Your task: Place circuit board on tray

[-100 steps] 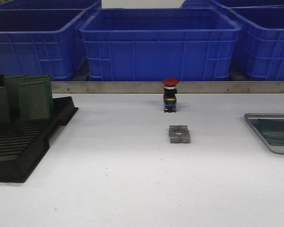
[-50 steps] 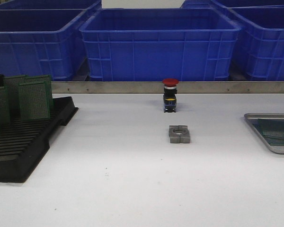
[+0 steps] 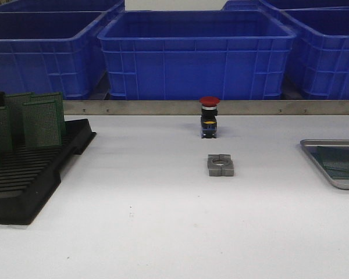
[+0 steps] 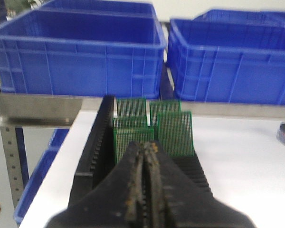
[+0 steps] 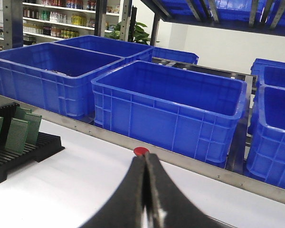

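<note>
Coming down at the rack

Your left tool (image 4: 143, 190) comes down closed and empty, facing upright circuit boards (image 4: 175, 133) slotted in the black rack (image 3: 29, 174); right tool (image 5: 145, 194) likewise closed. Across the desk (image 3: 163, 221), the tray (image 3: 331, 174) already holds boards.

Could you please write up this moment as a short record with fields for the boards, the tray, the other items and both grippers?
boards in rack: green perforated circuit boards standing upright in the black slotted plastic rack, table's left side
tray: shallow silver-grey metal tray at the table's right edge, a green board already lying in it
table middle: red-capped push button, with a grey metal clamp block nearer the robot
behind: big blue plastic crates
left gripper: shut, empty, facing the rack
right gripper: shut, empty
</note>
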{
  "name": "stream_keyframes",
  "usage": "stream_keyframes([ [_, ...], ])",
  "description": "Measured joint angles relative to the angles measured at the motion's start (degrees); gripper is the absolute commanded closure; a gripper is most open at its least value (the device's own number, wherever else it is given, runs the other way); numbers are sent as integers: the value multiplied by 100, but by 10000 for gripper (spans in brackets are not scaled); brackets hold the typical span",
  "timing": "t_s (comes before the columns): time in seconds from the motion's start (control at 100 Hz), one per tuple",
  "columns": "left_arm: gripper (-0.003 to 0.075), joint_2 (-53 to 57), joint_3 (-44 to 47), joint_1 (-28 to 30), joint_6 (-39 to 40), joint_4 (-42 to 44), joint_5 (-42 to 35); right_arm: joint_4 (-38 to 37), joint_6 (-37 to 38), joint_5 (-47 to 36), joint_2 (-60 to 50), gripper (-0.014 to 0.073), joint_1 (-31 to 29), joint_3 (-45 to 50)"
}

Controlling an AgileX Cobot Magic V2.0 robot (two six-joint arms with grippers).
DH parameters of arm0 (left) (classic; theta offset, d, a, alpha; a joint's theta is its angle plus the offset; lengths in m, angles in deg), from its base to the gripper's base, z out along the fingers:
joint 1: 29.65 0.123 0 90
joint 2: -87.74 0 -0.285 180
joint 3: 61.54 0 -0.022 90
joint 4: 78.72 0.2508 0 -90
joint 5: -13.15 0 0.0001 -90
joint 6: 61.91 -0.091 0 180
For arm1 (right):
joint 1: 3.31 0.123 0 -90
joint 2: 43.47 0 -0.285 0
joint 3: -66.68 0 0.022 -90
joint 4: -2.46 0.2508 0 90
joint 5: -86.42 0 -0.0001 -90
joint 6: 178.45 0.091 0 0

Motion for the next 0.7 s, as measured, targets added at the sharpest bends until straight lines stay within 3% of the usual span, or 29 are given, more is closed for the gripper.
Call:
stream_keyframes([
  [0.7,741,0,0,0,288,450,-24,0,10,43,-9,655,0,0],
])
